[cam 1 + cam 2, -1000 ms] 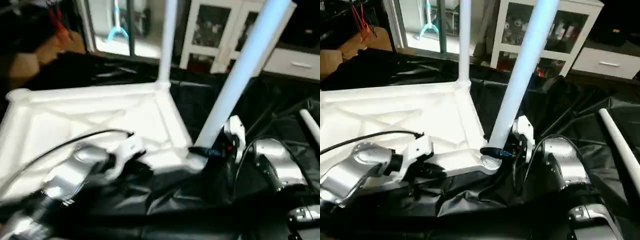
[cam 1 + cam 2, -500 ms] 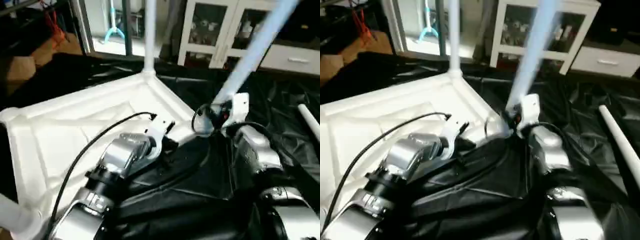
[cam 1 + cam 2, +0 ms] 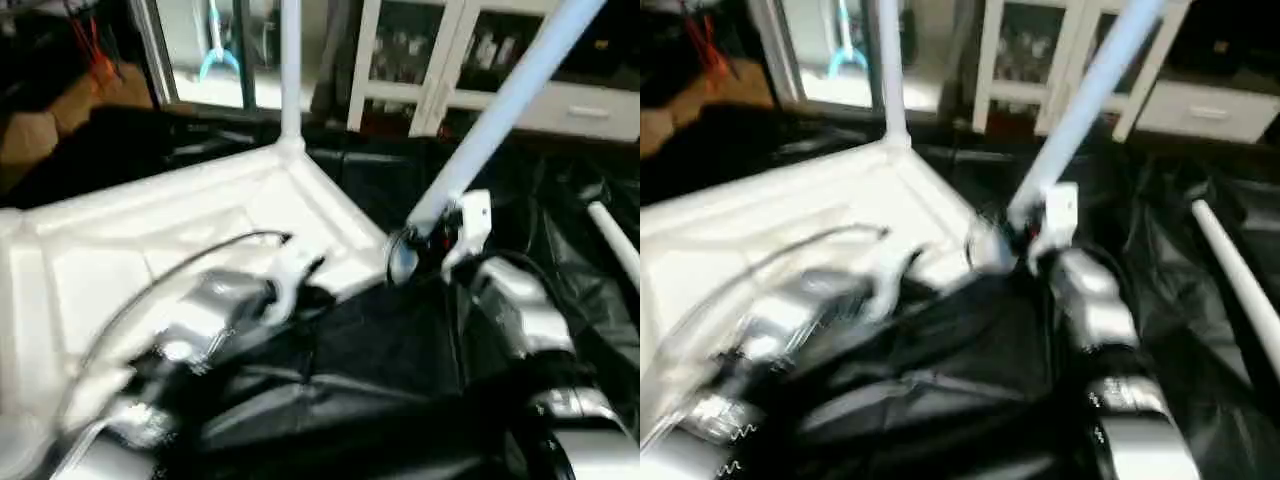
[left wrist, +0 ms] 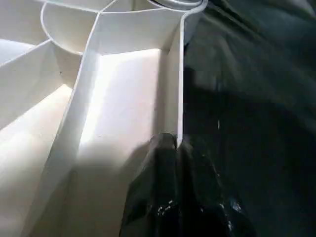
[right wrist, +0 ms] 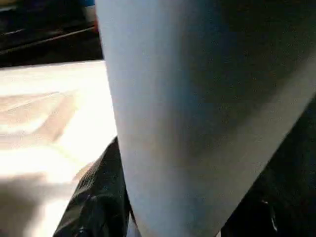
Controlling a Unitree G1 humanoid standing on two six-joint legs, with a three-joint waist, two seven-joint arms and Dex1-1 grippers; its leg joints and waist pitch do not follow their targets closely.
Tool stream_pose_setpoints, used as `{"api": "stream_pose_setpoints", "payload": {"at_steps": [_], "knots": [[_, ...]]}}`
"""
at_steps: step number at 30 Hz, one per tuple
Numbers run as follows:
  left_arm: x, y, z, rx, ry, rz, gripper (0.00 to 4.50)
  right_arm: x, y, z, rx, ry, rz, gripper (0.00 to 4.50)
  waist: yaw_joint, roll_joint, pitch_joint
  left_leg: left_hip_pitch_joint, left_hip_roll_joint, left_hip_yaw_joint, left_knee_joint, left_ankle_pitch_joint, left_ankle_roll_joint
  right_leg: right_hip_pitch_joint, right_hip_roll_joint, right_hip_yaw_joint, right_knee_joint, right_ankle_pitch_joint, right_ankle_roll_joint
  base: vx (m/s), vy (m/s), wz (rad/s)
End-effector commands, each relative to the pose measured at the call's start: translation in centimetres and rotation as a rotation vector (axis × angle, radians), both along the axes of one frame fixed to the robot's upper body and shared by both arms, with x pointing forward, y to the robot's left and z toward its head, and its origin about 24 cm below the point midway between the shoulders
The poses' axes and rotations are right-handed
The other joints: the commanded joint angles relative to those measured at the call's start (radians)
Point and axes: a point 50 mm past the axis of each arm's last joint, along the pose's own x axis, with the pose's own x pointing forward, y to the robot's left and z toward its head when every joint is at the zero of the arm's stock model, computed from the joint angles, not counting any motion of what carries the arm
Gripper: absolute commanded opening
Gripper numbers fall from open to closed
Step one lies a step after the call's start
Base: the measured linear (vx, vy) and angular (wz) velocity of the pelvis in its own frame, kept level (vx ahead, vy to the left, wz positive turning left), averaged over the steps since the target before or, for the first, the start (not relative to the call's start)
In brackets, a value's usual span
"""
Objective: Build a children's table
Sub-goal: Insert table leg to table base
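The white tabletop (image 3: 150, 250) lies underside up on black sheeting. One leg (image 3: 290, 70) stands upright in its far corner. A second leg (image 3: 500, 110) leans to the right from the near right corner, where my right gripper (image 3: 415, 245) is shut around its lower end; that leg (image 5: 187, 123) looms close in the right wrist view. My left gripper (image 3: 315, 290) is at the tabletop's near rim, a little left of that corner. In the left wrist view its black fingers (image 4: 165, 148) pinch the thin side wall (image 4: 173, 74), just short of a round socket (image 4: 74, 29).
A loose leg (image 3: 615, 240) lies on the black sheeting (image 3: 380, 350) at the right. A white cabinet (image 3: 420, 60) stands behind, and cardboard boxes (image 3: 40, 130) sit at the back left.
The head views have swung and tilted. My left gripper still pinches the rim a little left of the near right corner. The right gripper still holds the leaning leg.
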Motion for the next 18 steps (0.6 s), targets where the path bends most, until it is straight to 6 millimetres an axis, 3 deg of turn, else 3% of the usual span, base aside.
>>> {"api": "stream_pose_setpoints", "payload": {"at_steps": [1,2,3,4,8,12,18], "knots": [[-2.6,-1.0,1.9,-0.14,-0.02,-0.324,0.0,-6.2,1.4,-7.7,-0.072,0.436,0.409,1.85,0.004,0.013,-0.02,-0.014,0.054,-0.03,-0.057,-0.049,0.115,0.027,-0.085,0.048,-0.058,0.133,-0.265,0.0,0.0,0.0],[-2.6,-1.0,1.9,-0.14,-0.02,-0.324,0.0,-6.2,1.4,-7.7,-0.072,0.436,0.409,1.85,0.004,0.015,-0.02,-0.013,0.055,-0.03,-0.053,-0.03,0.14,0.028,-0.086,0.048,-0.051,0.194,-0.278,0.0,0.0,0.0],[-3.1,-0.7,2.0,-0.149,0.0,-0.368,0.0,-6.4,0.9,-7.6,-0.086,0.434,0.445,1.85,0.005,0.017,-0.021,-0.005,0.056,-0.026,-0.05,-0.002,0.153,0.024,-0.085,0.051,-0.047,0.251,-0.29,0.056,-0.017,0.03],[-3.8,0.1,2.1,-0.135,0.041,-0.415,0.0,-6.8,-0.3,-7.2,-0.121,0.401,0.522,1.85,0.006,0.02,-0.023,-0.003,0.056,-0.027,-0.047,0.025,0.163,0.025,-0.084,0.049,-0.04,0.293,-0.301,0.056,-0.017,0.03],[-3.9,1.3,1.9,-0.098,0.05,-0.42,0.0,-7.0,-2.4,-6.7,-0.249,0.338,0.61,1.85,0.017,0.017,-0.029,0.003,0.056,-0.026,-0.038,0.128,0.181,0.03,-0.078,0.049,-0.022,0.464,-0.312,0.04,-0.005,0.02],[-4.1,2.0,1.8,-0.094,0.062,-0.433,0.0,-7.3,-3.4,-6.1,-0.245,0.334,0.664,1.85,0.02,0.012,-0.03,0.004,0.053,-0.026,-0.038,0.128,0.175,0.037,-0.074,0.048,-0.02,0.485,-0.305,0.0,0.0,0.0],[-4.4,2.3,1.9,-0.098,0.076,-0.447,0.0,-8.2,-3.7,-6.5,-0.227,0.364,0.72,1.85,0.033,0.013,-0.03,0.004,0.056,-0.024,-0.038,0.097,0.158,0.037,-0.076,0.046,-0.021,0.435,-0.294,0.0,0.0,0.0]]}}
